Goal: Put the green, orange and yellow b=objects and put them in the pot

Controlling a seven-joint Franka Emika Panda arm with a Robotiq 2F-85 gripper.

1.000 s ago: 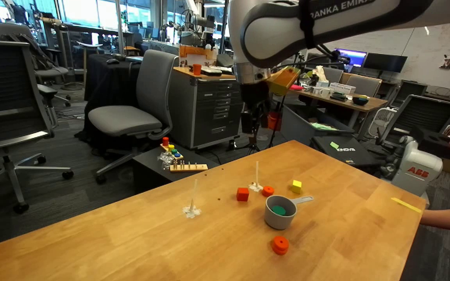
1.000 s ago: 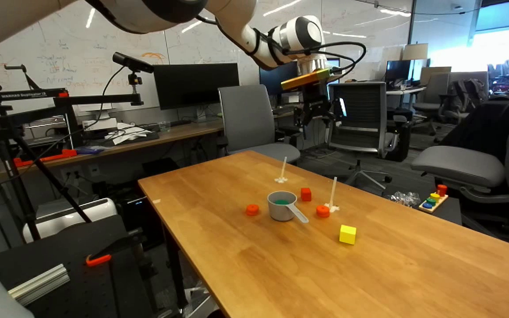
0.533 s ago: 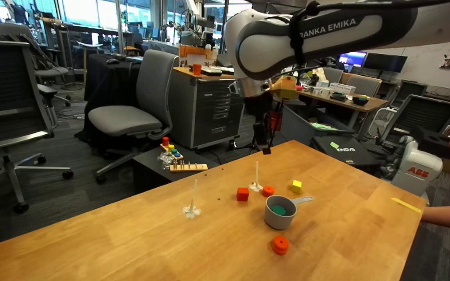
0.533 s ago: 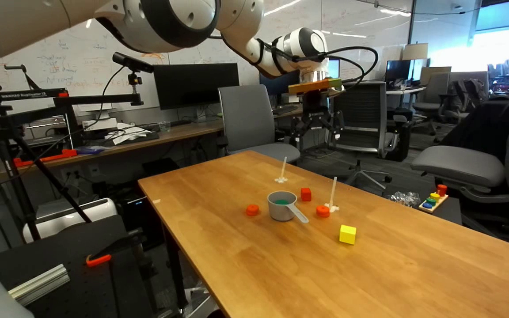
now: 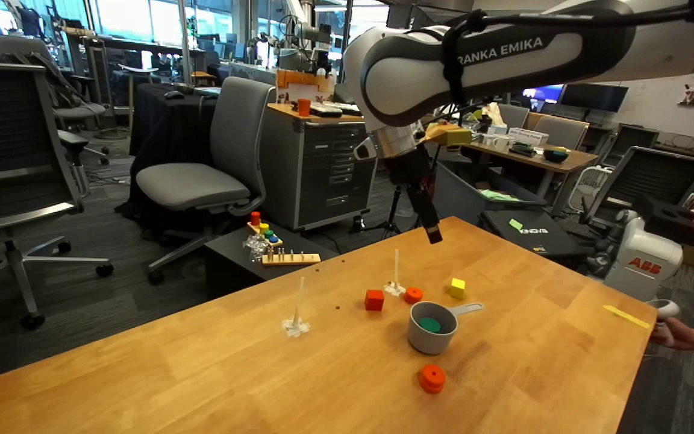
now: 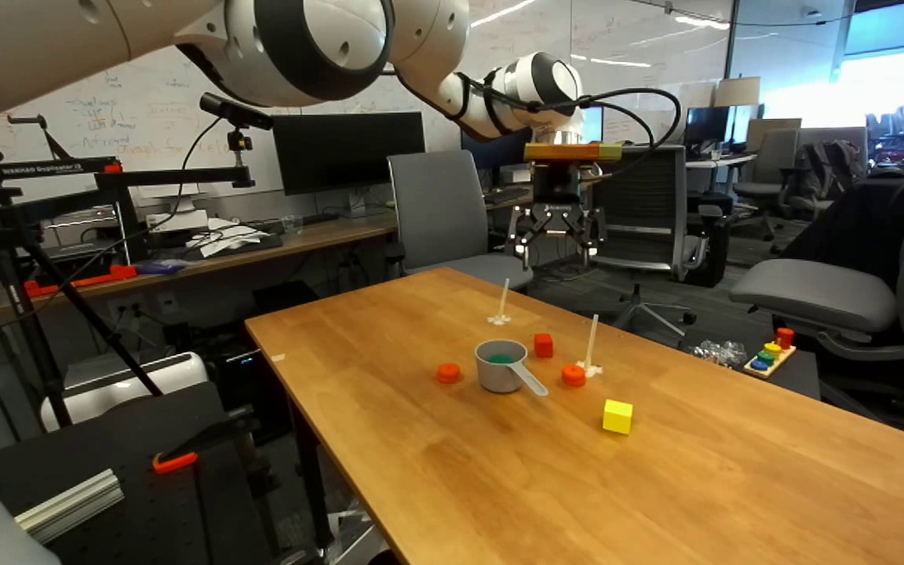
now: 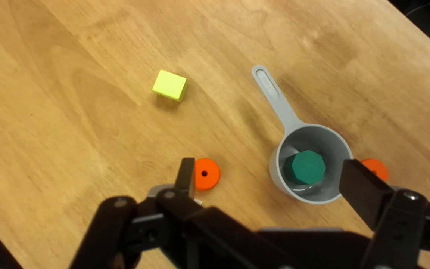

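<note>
A grey pot with a handle (image 7: 274,97) stands on the table, a green object (image 7: 308,167) lying inside it. The yellow cube (image 6: 617,417) rests on the bare wood off the handle's side. Orange discs sit on either side of the pot: one (image 5: 413,295) beside a thin peg, a stacked-looking one (image 5: 432,378) on the opposite side. My gripper (image 6: 555,256) hangs well above the table, open, with nothing held. In the wrist view its fingers partly cover both orange discs, and the pot appears between them, far below.
A red cube (image 5: 374,300) lies near the pot. Two thin upright pegs are taped to the table, a nearer peg (image 5: 299,301) and a farther peg (image 5: 396,268). At the table's edge a person's hand (image 5: 678,334) holds a white device.
The arm has come down and the gripper has turned, its fingertips lower and farther right in an exterior view. The person's hand has risen at the table's edge. The table objects stay put.
</note>
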